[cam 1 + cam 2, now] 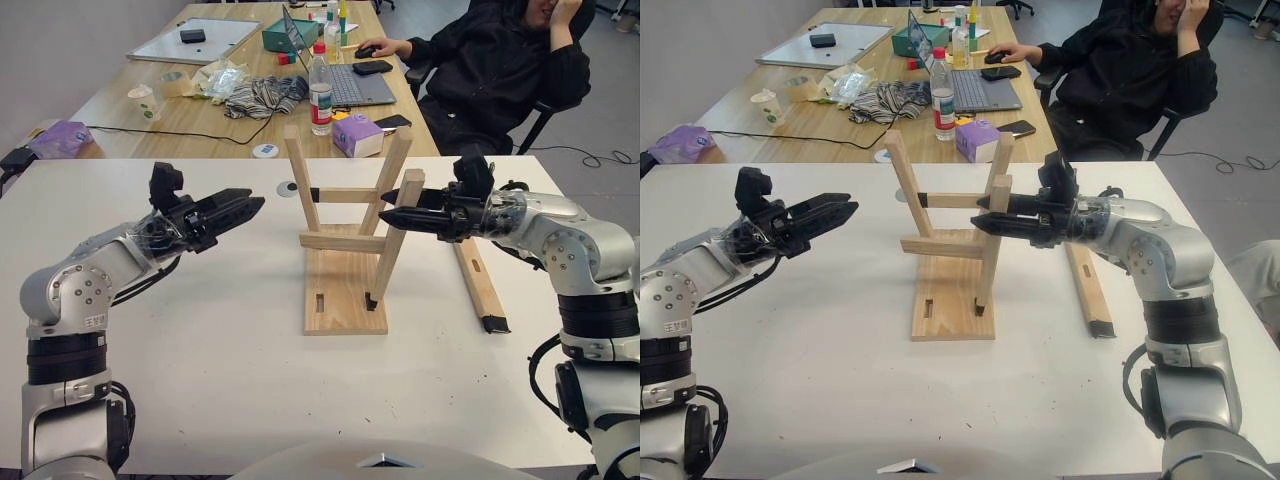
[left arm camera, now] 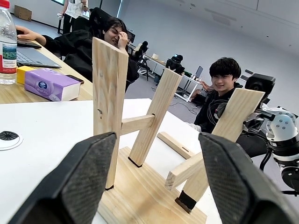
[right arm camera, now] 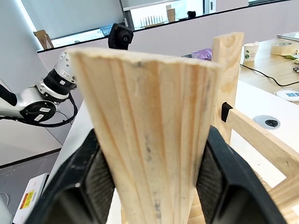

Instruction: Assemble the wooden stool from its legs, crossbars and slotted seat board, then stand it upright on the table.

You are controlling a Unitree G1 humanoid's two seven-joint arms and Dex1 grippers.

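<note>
Right hand [image 1: 390,210] grips a leg [image 1: 385,265] standing on the seat board [image 1: 330,312]; left hand [image 1: 252,207] hovers wide

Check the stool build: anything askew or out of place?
A loose leg lies on the table, right of the seat board, whose near-left corner has no leg. The crossbar off the held leg, in the right gripper, appears to end free. No damage visible.
</note>
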